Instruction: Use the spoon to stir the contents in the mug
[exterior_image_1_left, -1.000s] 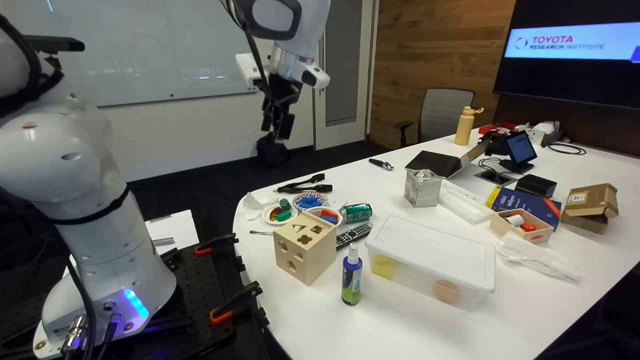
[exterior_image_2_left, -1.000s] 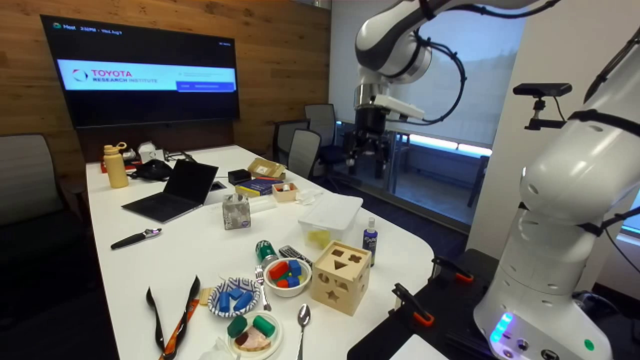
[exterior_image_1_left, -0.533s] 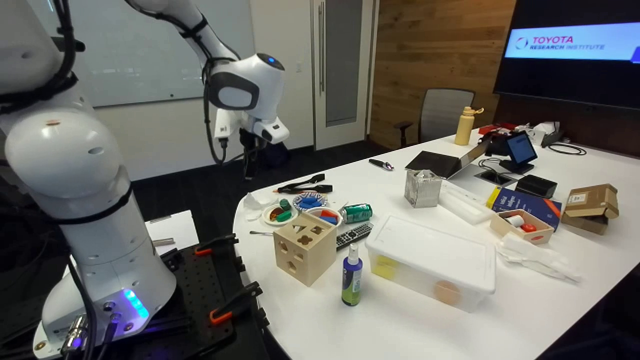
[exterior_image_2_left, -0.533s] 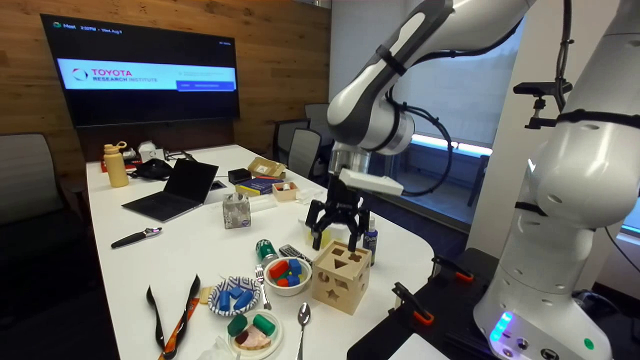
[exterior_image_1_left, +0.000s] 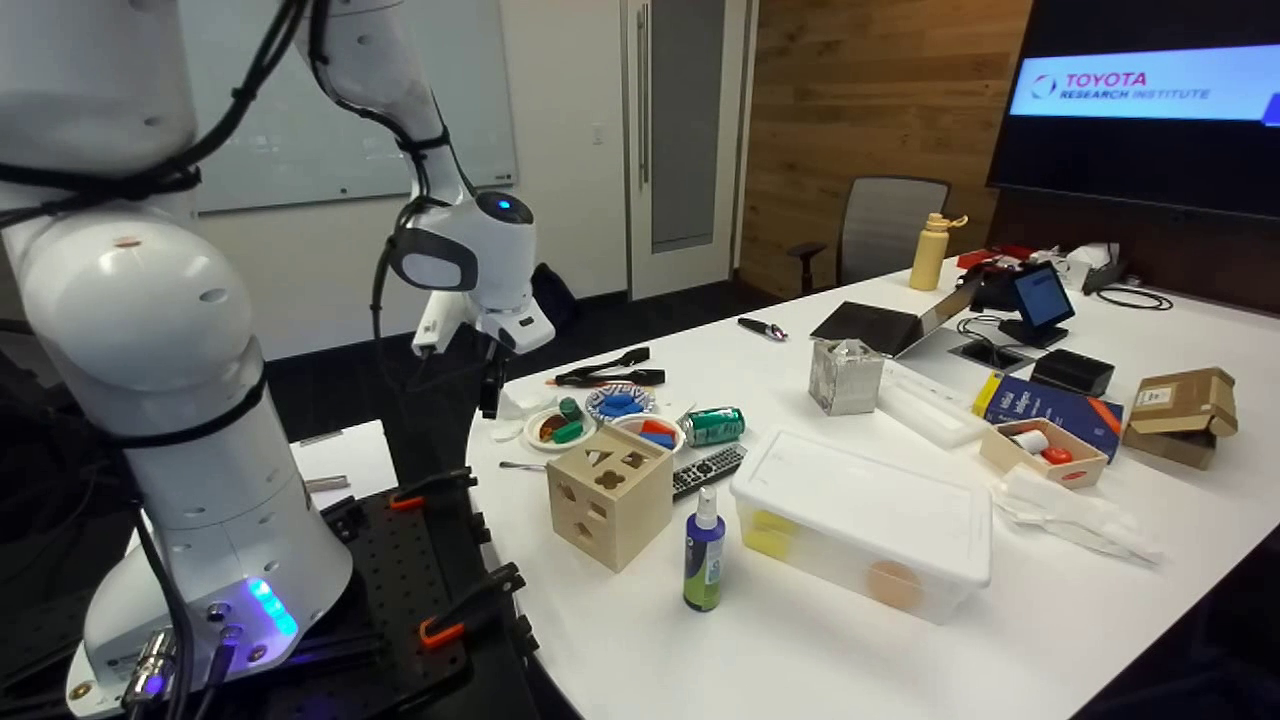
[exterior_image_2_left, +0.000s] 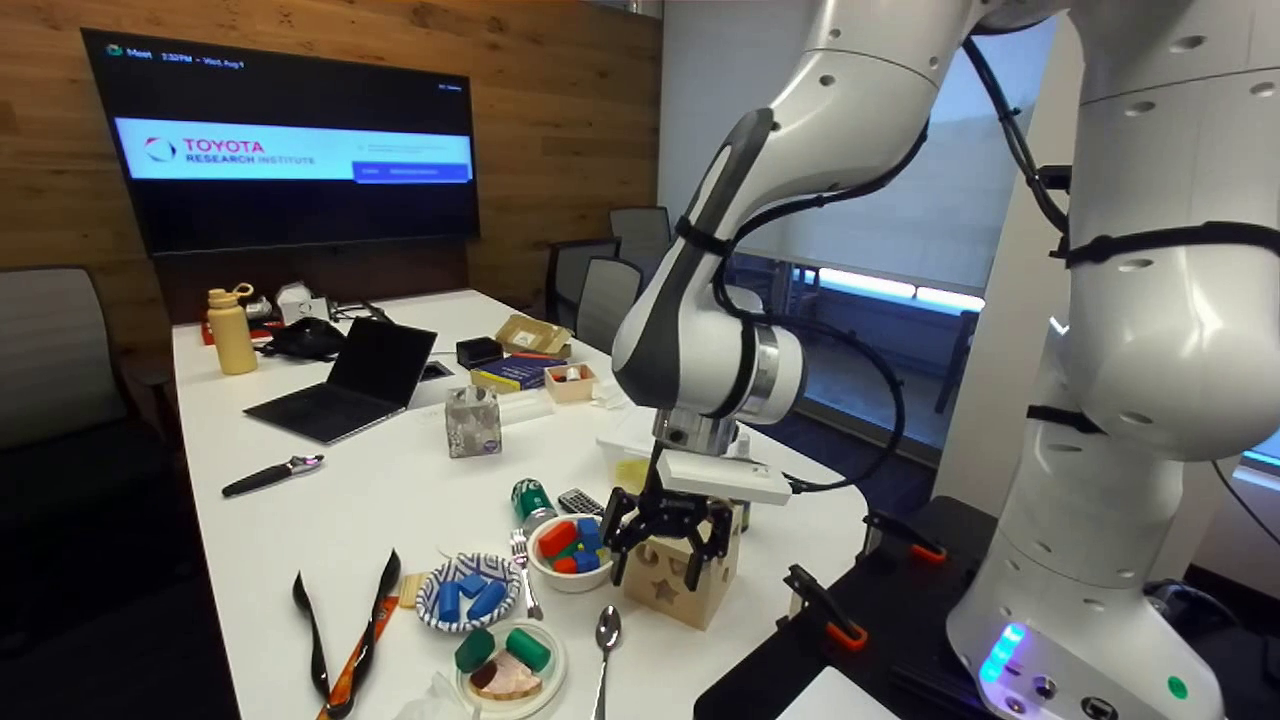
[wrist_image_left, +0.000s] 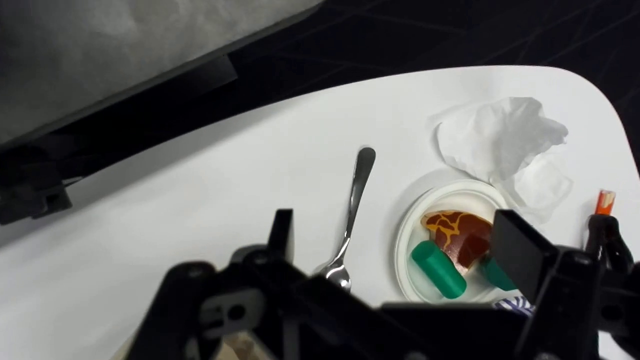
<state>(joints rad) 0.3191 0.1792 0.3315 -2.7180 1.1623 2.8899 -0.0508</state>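
Observation:
A silver spoon lies on the white table; it shows in the wrist view (wrist_image_left: 356, 192) with its bowl partly hidden behind my gripper, and in both exterior views (exterior_image_2_left: 606, 640) (exterior_image_1_left: 522, 465). My gripper (wrist_image_left: 400, 240) is open and empty, pointing down above the table. In the wrist view the spoon and part of the plate lie between its fingers. In an exterior view the gripper (exterior_image_2_left: 655, 578) hangs in front of the wooden shape box, apart from the spoon. No mug shows in any view. A white bowl (exterior_image_2_left: 568, 583) holds red, blue and green blocks.
A wooden shape box (exterior_image_2_left: 690, 600) stands close to the gripper. A white plate (wrist_image_left: 404, 240) with green blocks and toy food lies beside the spoon. A patterned bowl (exterior_image_2_left: 430, 610), a fork (exterior_image_2_left: 527, 580), a green can (exterior_image_2_left: 530, 500) and tongs (exterior_image_2_left: 365, 640) are nearby.
The arm has swung down from high above; in an exterior view the gripper moved down and left to in front of the shape box. It stays open. The table objects have not moved.

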